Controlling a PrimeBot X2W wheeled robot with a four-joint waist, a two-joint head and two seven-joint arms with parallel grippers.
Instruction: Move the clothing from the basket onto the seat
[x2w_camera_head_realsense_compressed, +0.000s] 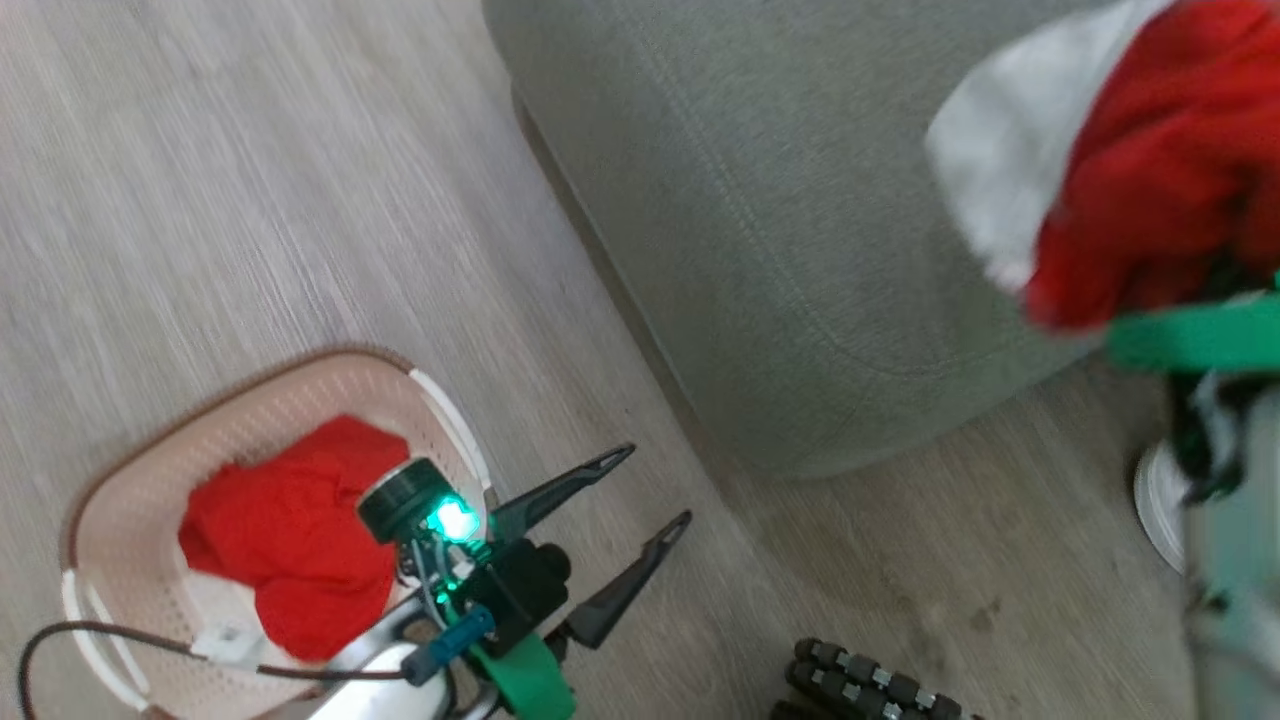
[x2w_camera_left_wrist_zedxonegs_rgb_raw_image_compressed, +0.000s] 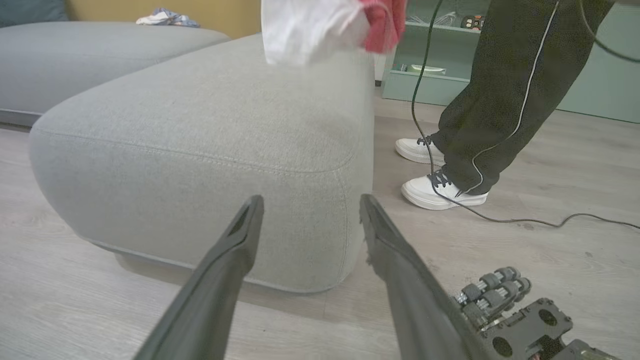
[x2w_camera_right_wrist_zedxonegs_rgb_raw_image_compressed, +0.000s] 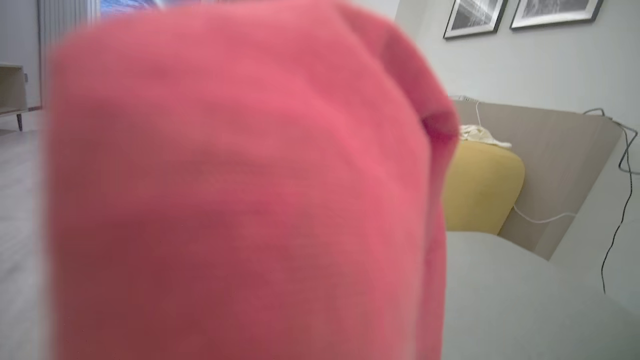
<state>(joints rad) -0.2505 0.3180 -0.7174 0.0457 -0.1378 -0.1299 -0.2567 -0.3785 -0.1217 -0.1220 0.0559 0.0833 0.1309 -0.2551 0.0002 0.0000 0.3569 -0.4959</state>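
Note:
The cream basket (x2w_camera_head_realsense_compressed: 130, 480) sits on the floor at the lower left, with red clothing (x2w_camera_head_realsense_compressed: 290, 530) lying in it over a white part. My left gripper (x2w_camera_head_realsense_compressed: 659, 484) hangs open and empty just right of the basket, fingers aimed toward the seat (x2w_camera_head_realsense_compressed: 800, 250). In the left wrist view the left gripper (x2w_camera_left_wrist_zedxonegs_rgb_raw_image_compressed: 311, 199) faces the seat's (x2w_camera_left_wrist_zedxonegs_rgb_raw_image_compressed: 200, 125) rounded corner. A red and white garment (x2w_camera_head_realsense_compressed: 1150, 180) hangs above the seat's right edge, held by my right gripper, whose fingers the cloth hides. That garment (x2w_camera_right_wrist_zedxonegs_rgb_raw_image_compressed: 225, 200) is close and blurred in the right wrist view, above the seat (x2w_camera_right_wrist_zedxonegs_rgb_raw_image_compressed: 525, 300).
A person in dark trousers and white shoes (x2w_camera_left_wrist_zedxonegs_rgb_raw_image_compressed: 440, 192) stands right of the seat, one shoe (x2w_camera_head_realsense_compressed: 1160, 500) close to my right arm. A black cable (x2w_camera_left_wrist_zedxonegs_rgb_raw_image_compressed: 550, 220) trails on the wooden floor. My base's roller wheel (x2w_camera_head_realsense_compressed: 870, 685) is at the bottom edge. A yellow cushion (x2w_camera_right_wrist_zedxonegs_rgb_raw_image_compressed: 480, 185) lies beyond the seat.

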